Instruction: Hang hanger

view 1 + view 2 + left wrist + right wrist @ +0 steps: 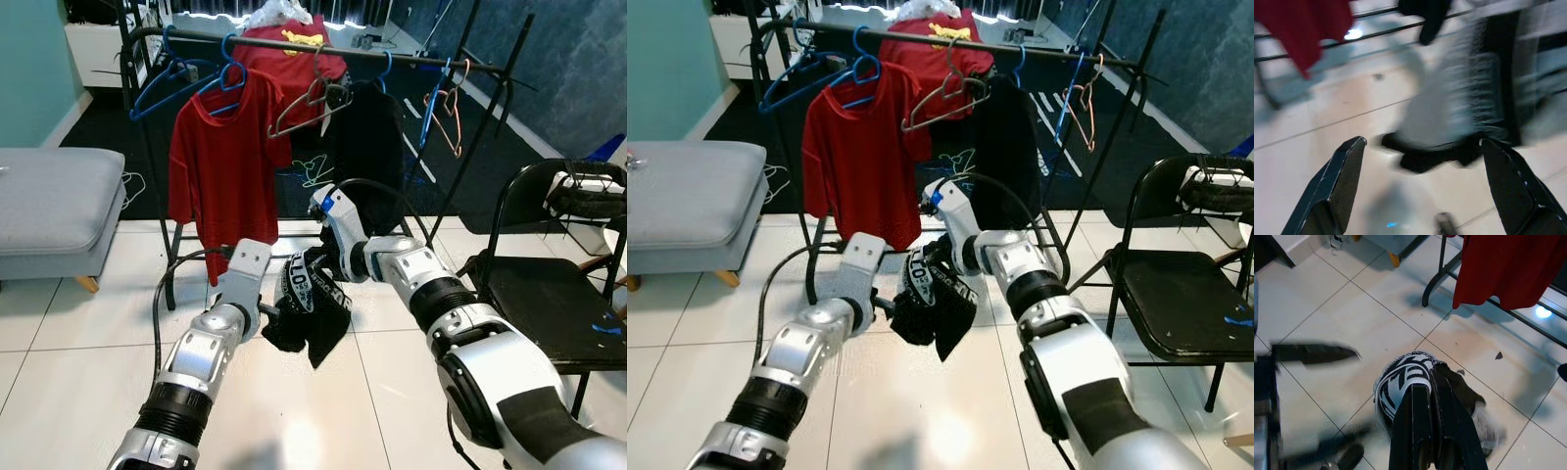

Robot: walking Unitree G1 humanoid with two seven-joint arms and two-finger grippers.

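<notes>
Clothes rack [323, 47], beyond both grippers, carries a red shirt [223, 166] on a blue hanger [227, 76], a bare metal hanger [312, 103] and a dark garment [370, 147]. A folding chair [549, 294] stands to the right of the right gripper; a grey ottoman [54, 211] lies left of the left gripper. The right gripper [1422, 396] is clamped on a black patterned garment [309, 304], held above the tiled floor [78, 362]. The left gripper [1422, 147], fingers spread apart, sits just beside that garment's lower left.
</notes>
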